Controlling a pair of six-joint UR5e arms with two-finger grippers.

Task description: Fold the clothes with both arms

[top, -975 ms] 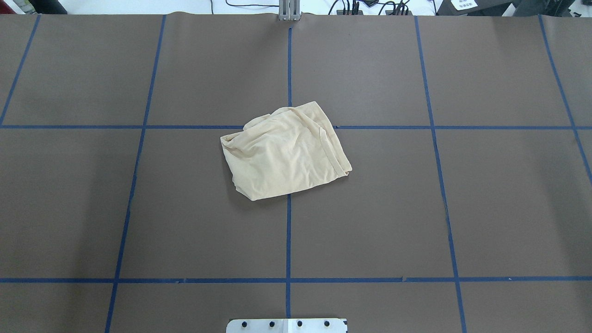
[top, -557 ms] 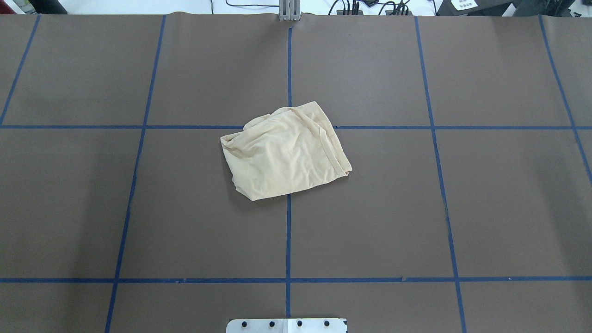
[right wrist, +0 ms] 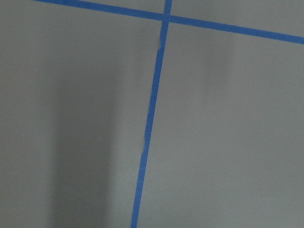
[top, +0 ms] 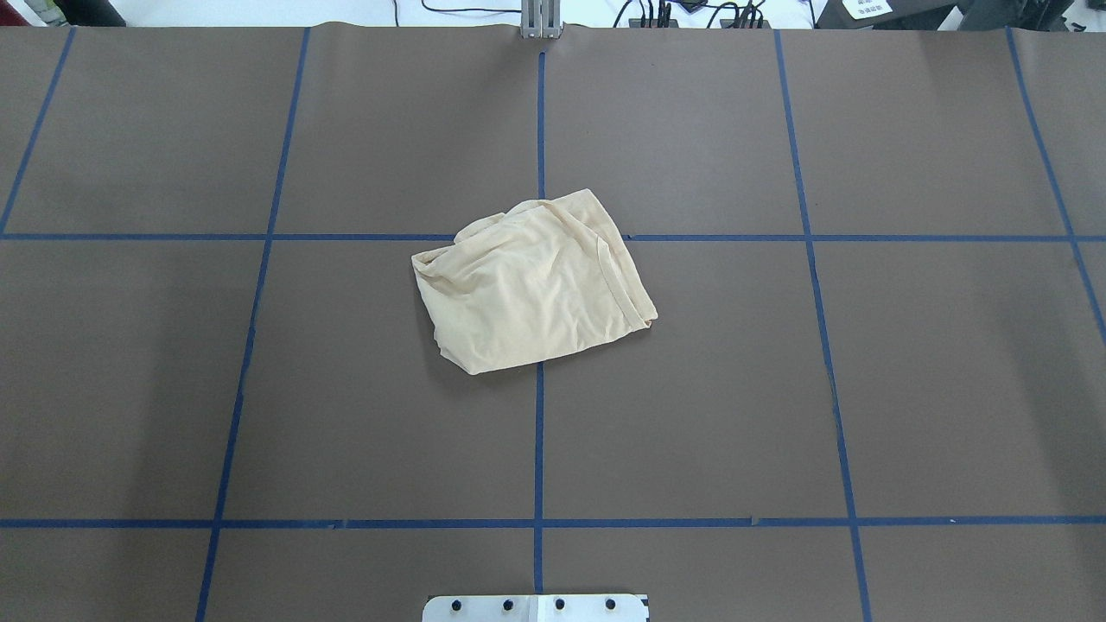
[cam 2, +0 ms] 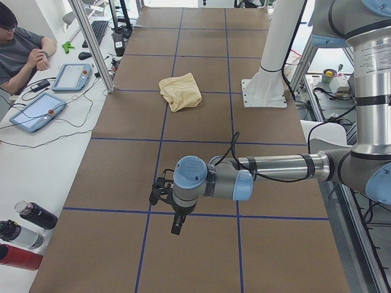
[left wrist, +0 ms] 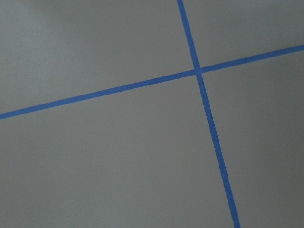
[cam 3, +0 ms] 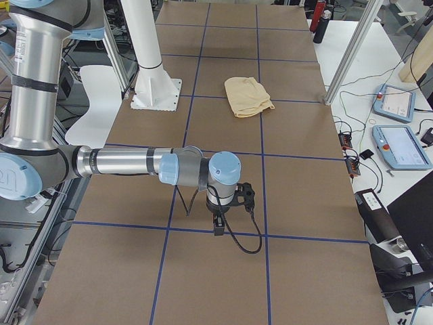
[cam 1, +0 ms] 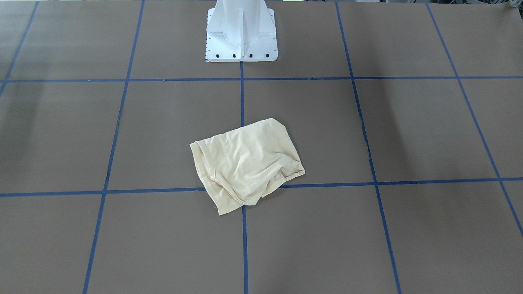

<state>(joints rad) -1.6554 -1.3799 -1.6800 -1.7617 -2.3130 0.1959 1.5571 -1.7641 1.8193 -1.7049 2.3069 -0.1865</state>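
Shirt (top: 531, 285) bunched at frame centre on counter (top: 259, 389): thin, limp, light; likely pinch at hemmed edge (top: 615, 281) corners. Left arm (cam 2: 275, 168), right arm (cam 3: 122, 162) jaws: opening cannot be told.

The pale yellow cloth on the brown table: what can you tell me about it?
The garment is pale cream-yellow, thin and soft-looking, bunched into a rumpled, roughly four-sided bundle. A stitched hem curves along its right side in the overhead view. No print or label shows. It lies near the middle of the table, covering a crossing of blue tape lines. Only the table touches it.
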